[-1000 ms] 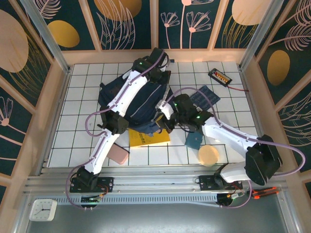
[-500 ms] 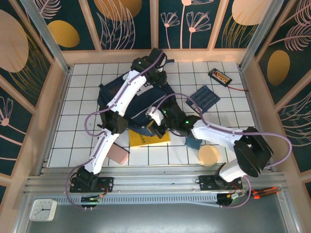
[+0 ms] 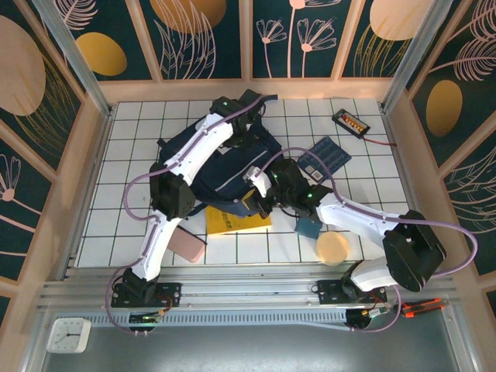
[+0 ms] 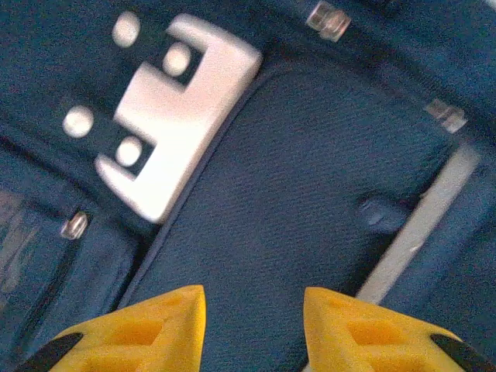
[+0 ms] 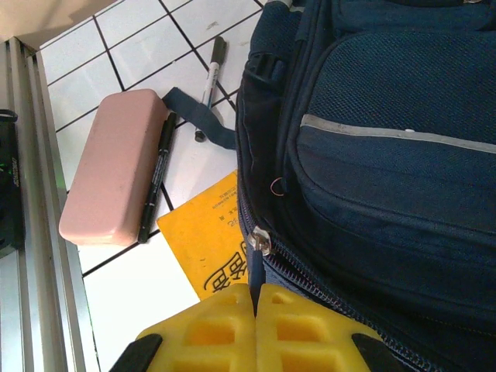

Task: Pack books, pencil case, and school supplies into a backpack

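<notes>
Right wrist: right hand (image 5: 256,293) clenched on zip tab (image 5: 255,267) of large navy-blue fabric backpack (image 5: 387,155); hold still; left hand (image 4: 254,298) unclenched, empty

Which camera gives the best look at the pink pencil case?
The right wrist view: the pencil case lies whole in frame, a black pen along its side. The top view has it partly hidden by the left arm; the left wrist camera faces the backpack.

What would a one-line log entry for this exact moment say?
left gripper: open over backpack | right gripper: shut on zip pull | yellow book, pencil case: not yet packed
</notes>
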Tool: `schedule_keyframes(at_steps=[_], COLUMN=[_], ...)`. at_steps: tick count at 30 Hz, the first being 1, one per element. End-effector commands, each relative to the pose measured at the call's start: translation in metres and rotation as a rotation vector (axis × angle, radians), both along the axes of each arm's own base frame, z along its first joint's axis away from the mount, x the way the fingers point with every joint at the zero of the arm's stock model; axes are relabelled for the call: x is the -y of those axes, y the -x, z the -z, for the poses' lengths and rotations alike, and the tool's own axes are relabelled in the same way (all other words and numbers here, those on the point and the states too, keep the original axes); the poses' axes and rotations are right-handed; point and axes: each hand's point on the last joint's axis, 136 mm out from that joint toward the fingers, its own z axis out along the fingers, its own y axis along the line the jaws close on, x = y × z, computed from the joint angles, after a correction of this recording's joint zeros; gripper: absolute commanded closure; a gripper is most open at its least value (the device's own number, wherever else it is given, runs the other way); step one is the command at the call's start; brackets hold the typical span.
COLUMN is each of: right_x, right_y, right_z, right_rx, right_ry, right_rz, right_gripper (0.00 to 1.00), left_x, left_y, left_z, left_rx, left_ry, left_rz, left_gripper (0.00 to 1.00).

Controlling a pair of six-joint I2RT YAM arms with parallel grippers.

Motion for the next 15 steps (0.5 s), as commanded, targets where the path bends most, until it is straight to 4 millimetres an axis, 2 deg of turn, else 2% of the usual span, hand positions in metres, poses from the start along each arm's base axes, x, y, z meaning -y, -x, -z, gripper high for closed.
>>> schedule_keyframes(at_steps=[1, 4, 5, 8, 11, 15], right_x=[-0.005, -0.007, -0.007, -0.006, -0.004, -0.003], right_y=[-0.003, -0.002, -0.001, 0.001, 0.002, 0.002], right_z=[-0.022, -0.018, -0.016, -0.012, -0.009, -0.010], right_rx=[0.039, 0.026, 0.017, 0.006, 0.004, 0.001], right_ry=[-0.085, -0.091, -0.089, -0.083, -0.068, -0.067], right_rz=[-0.017, -0.024, -0.025, -0.028, -0.029, -0.022], right_gripper=[1.00, 1.00, 1.00, 1.00, 1.00, 1.00], left_x=[-0.036, -0.033, -0.031, -0.033, -0.049, -0.075], left_y=[0.031, 0.043, 0.045, 0.058, 0.073, 0.090], left_z=[0.008, 0.010, 0.009, 0.014, 0.018, 0.026], left_rx=[-0.056, -0.059, -0.052, -0.085, -0.113, -0.133], left_ry=[-0.094, 0.063, 0.096, 0.102, 0.083, 0.175], left_rz=[-0.051, -0.069, -0.064, -0.037, -0.066, -0.196], left_gripper=[0.60, 0.56, 0.51, 0.42, 0.38, 0.37])
